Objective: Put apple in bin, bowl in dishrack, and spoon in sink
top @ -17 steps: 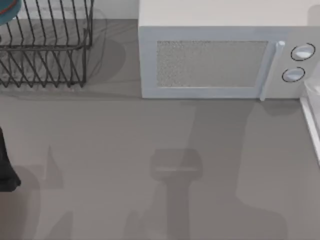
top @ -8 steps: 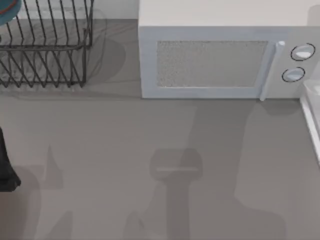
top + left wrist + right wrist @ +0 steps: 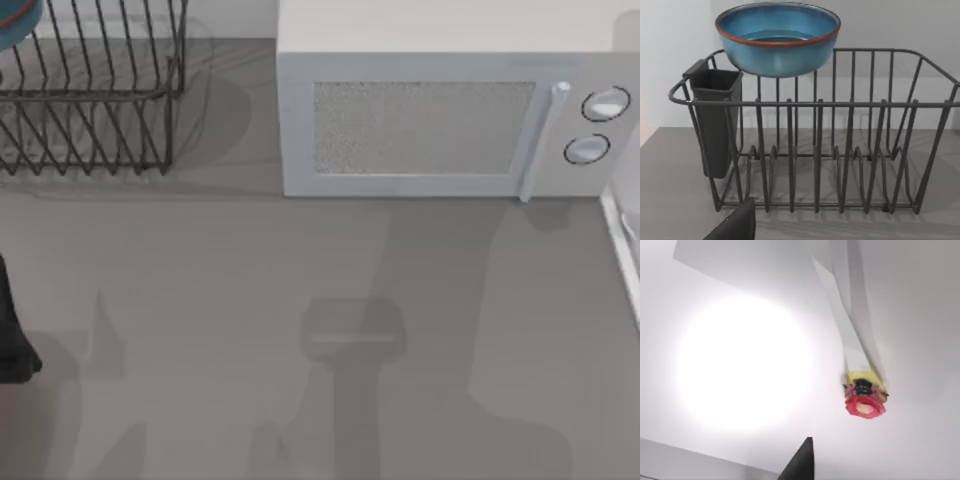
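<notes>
While the dark left arm (image 3: 12, 335) sits at the table's left edge, dishrack (image 3: 95, 95) far left, white microwave (image 3: 440, 120) beside it | left wrist: blue bowl (image 3: 777, 37) atop dishrack (image 3: 815, 150); finger spread untellable | right wrist: bright glare, red-and-yellow object (image 3: 865, 397); finger spread untellable

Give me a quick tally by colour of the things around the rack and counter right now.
Blue: 1, the bowl, sitting on the dishrack's top edge.
Dark grey or black: 2, the dishrack and the cutlery holder at its corner.
White: 1, the microwave.
Total: 4.
</notes>
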Controlling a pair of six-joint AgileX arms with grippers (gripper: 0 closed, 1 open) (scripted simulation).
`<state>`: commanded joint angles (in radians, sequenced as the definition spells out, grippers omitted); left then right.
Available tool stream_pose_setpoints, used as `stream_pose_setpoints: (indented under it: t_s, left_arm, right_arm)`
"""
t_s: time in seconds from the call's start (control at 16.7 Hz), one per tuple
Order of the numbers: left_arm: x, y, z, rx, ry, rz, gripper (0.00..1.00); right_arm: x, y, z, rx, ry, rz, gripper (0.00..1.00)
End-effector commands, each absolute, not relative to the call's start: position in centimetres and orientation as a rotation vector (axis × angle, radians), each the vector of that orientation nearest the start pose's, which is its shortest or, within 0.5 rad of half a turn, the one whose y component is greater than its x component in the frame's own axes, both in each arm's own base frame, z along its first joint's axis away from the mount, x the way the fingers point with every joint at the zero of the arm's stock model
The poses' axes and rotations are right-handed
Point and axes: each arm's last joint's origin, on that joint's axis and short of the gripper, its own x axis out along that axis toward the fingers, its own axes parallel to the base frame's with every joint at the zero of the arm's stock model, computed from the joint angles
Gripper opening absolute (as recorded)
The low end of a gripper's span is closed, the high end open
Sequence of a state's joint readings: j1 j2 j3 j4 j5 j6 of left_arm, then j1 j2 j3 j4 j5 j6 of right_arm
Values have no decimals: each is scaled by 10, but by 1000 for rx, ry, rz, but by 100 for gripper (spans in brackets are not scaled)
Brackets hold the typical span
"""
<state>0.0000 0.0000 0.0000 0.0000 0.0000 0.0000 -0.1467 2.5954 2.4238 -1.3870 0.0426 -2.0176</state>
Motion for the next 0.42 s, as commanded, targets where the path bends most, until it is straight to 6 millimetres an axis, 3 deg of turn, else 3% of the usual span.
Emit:
stream_pose_setpoints:
  t_s: [0.12, 0.42]
  left_arm:
    - [106, -1, 160, 0, 0, 0, 100]
    - [106, -1, 160, 0, 0, 0, 100]
  right_arm:
    - [500, -68, 156, -1466, 1071, 1418, 100]
    - [500, -68, 156, -1466, 1071, 1418, 100]
